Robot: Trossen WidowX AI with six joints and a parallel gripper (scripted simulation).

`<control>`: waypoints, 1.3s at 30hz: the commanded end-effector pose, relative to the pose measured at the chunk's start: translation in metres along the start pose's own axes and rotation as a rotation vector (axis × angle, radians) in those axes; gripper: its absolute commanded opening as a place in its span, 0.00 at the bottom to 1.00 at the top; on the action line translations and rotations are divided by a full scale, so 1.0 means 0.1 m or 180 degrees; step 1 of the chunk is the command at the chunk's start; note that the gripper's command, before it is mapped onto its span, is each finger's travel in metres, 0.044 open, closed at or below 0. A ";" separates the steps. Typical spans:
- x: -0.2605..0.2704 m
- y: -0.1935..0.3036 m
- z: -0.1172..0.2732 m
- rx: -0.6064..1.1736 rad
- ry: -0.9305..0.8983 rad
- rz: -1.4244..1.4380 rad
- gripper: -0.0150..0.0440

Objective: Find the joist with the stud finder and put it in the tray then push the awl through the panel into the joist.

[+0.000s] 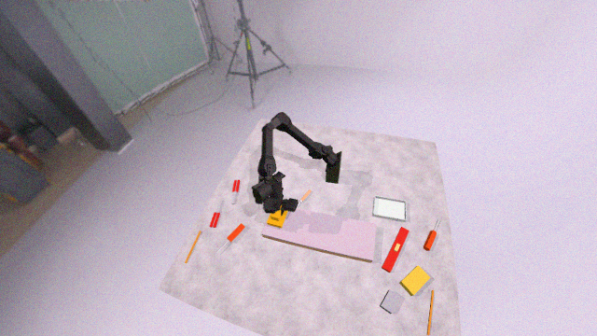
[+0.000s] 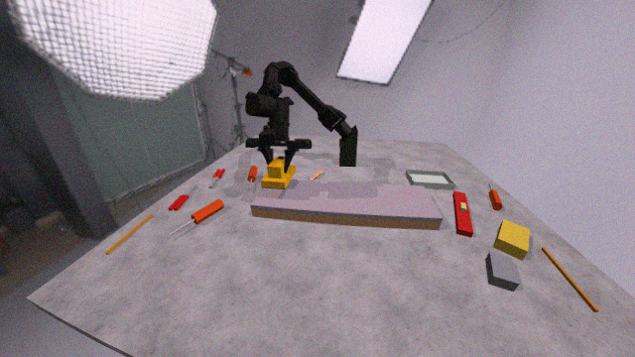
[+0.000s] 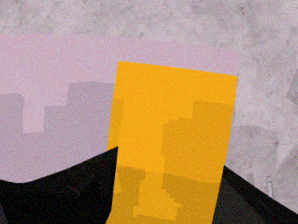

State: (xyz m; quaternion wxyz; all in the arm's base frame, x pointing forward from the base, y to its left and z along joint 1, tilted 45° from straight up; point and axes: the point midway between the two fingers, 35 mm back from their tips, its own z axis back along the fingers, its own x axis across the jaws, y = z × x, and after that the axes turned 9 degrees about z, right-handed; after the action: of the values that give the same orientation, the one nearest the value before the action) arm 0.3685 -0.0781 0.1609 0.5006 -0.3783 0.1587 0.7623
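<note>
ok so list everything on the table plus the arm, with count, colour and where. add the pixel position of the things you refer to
stud finder [image 1: 276,219] [image 2: 278,178] [image 3: 172,115]: 1, yellow-orange, at panel's left end
floor panel [image 1: 334,238] [image 2: 347,203] [image 3: 35,60]: 1, pinkish, mid-table
tray [image 1: 390,217] [image 2: 430,186]: 1, grey rim, right of panel
orange-handled tools: 3, two left, one right
tan-handled tool [image 1: 306,196] [image 2: 317,175]: 1, behind panel
red-handled items: 2, left
red bar [image 1: 392,259] [image 2: 462,223]: 1, right
blocks: 2, yellow and grey, front right
thin sticks: 2, orange, either side
arm: 1, black, behind panel
end effector [image 1: 282,208] [image 2: 279,161]: 1, black, gripping stud finder
</note>
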 end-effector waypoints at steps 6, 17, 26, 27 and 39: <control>0.01 0.06 -0.17 -0.0013 -0.0007 0.0014 0.25; 0.02 0.09 -0.30 -0.0013 -0.0004 0.0015 0.25; 0.03 0.11 -0.35 -0.0013 -0.0003 0.0015 0.25; 0.06 0.10 -0.35 -0.0013 -0.0003 0.0015 0.25; 0.44 0.05 -0.35 -0.0012 -0.0011 0.0015 0.25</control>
State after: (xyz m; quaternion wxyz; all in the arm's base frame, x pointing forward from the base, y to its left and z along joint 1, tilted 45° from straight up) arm 0.3711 -0.0821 0.1144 0.4992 -0.3791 0.1561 0.7633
